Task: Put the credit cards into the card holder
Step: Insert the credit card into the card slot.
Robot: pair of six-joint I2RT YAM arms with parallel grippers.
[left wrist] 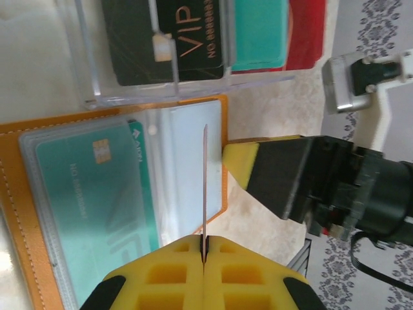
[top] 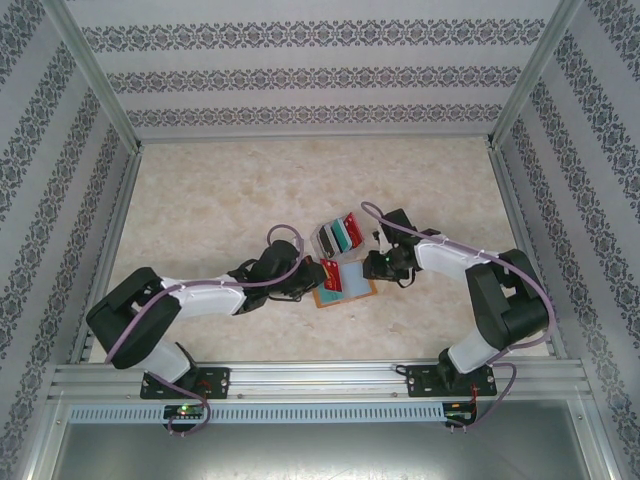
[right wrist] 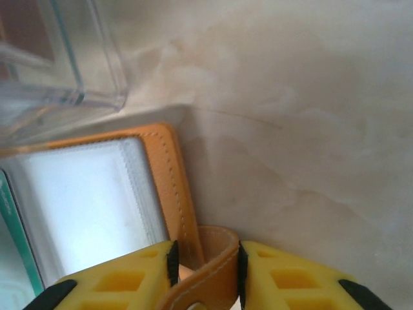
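The orange card holder (top: 352,288) lies open on the table, with a teal credit card (left wrist: 90,194) in its clear left pocket. My left gripper (left wrist: 204,242) is shut on a red credit card (top: 328,274), which is over the holder's left pocket. My right gripper (right wrist: 205,255) is closing on the holder's curled orange strap (right wrist: 216,268) at its right edge. More credit cards stand in a clear rack (top: 338,235) behind the holder: black VIP (left wrist: 174,35), teal (left wrist: 258,32) and red (left wrist: 306,32).
The clear rack (right wrist: 61,71) sits close behind the holder. My right gripper's yellow and black finger (left wrist: 277,171) is just right of the held card. Bare marble tabletop (top: 220,190) extends to the left and back, bounded by metal frame rails (top: 110,230).
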